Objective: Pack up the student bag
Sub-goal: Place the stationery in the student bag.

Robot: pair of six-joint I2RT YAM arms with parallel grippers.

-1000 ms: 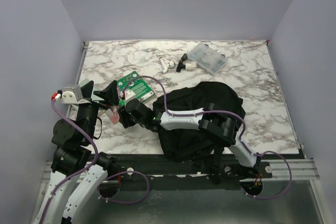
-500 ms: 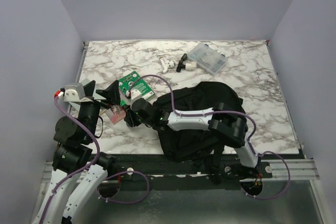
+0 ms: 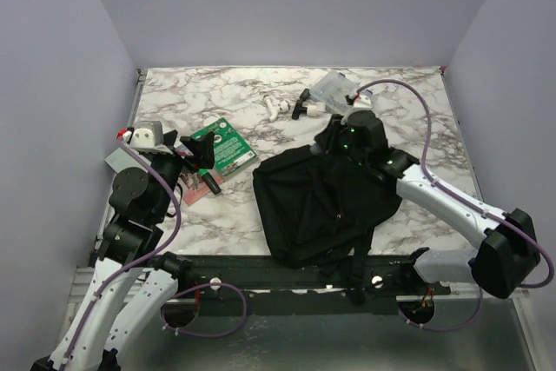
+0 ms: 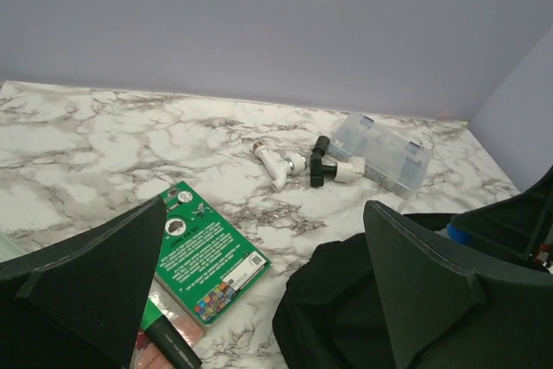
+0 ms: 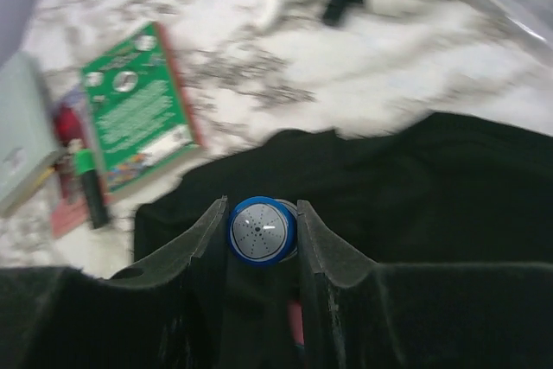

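The black student bag (image 3: 317,206) lies at the near middle of the table; it also shows in the left wrist view (image 4: 346,317) and the right wrist view (image 5: 406,187). My right gripper (image 3: 330,147) hangs over the bag's far edge and is shut on a blue-capped cylinder (image 5: 262,229), with the jaws (image 5: 262,209) pressed on both its sides. My left gripper (image 3: 198,152) is open and empty (image 4: 263,205) above a green book (image 3: 222,147) left of the bag.
A black and green marker (image 3: 207,180) and a pink packet (image 3: 187,190) lie by the green book (image 4: 203,258). A clear compartment box (image 3: 344,96), a white fitting (image 3: 278,109) and a black-and-white piece (image 3: 306,108) lie at the back. A grey booklet (image 5: 22,144) lies far left.
My right arm has swung from the left, near the book, to over the bag's far edge, holding the blue-capped cylinder. The left gripper has shifted slightly to the right.
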